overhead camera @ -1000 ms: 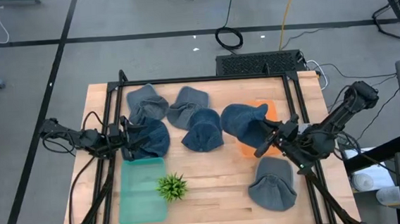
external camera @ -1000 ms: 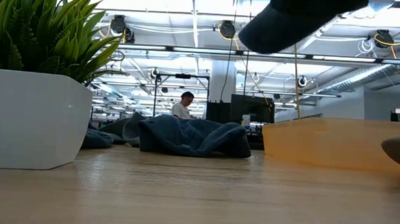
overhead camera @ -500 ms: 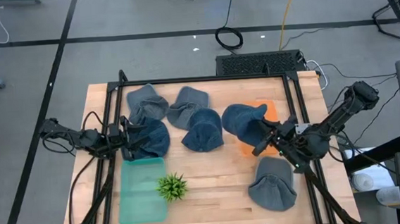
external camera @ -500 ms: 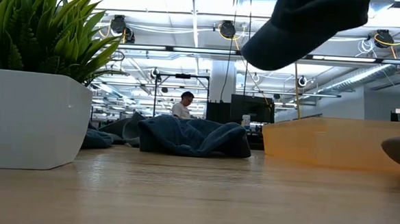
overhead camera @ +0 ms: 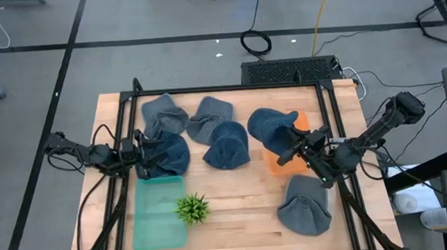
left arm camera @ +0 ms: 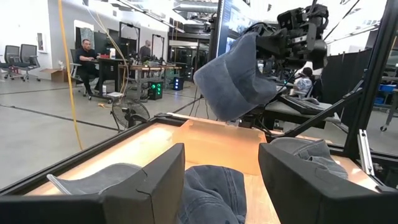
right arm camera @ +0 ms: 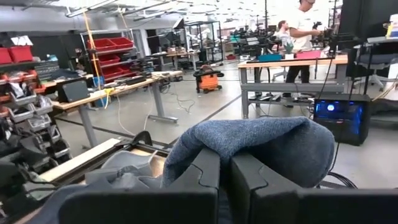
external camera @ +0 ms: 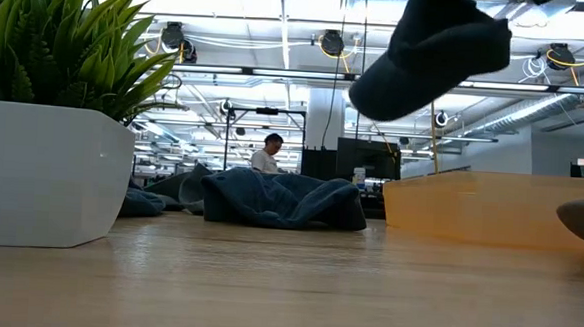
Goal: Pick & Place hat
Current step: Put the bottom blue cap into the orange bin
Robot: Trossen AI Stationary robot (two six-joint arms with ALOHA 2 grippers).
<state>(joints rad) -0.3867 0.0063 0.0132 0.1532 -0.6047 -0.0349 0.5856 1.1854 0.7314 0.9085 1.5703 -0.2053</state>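
Note:
My right gripper (overhead camera: 287,154) is shut on a blue-grey hat (overhead camera: 269,128), held in the air over the orange tray (overhead camera: 302,119). The hat shows at the top of the low view (external camera: 433,51) and in the left wrist view (left arm camera: 239,78). My left gripper (overhead camera: 142,157) is open at the table's left. Its fingers are in the air above another blue hat (overhead camera: 167,154), which is out of sight in the left wrist view (left arm camera: 211,190) and lies at the green tray's far edge. My right gripper pinches a bunched fold of the hat's cloth (right arm camera: 249,140) between its two shut fingers (right arm camera: 202,171). The cloth bulges over the fingertips. The fingers come from the table's right side, roughly level. The hat is lifted clear, and its loose part hangs down above the orange tray (external camera: 480,208).
Three more blue hats (overhead camera: 163,112) (overhead camera: 209,116) (overhead camera: 226,146) lie at the table's far middle, and one (overhead camera: 304,206) lies near the front right. A green tray (overhead camera: 159,212) and a potted plant (overhead camera: 191,209) stand at the front left. A black frame borders the table.
My right gripper has gone down and a little toward the far edge, carrying the hat. The hat stays lifted clear and now hangs lower and more tilted in the low view.

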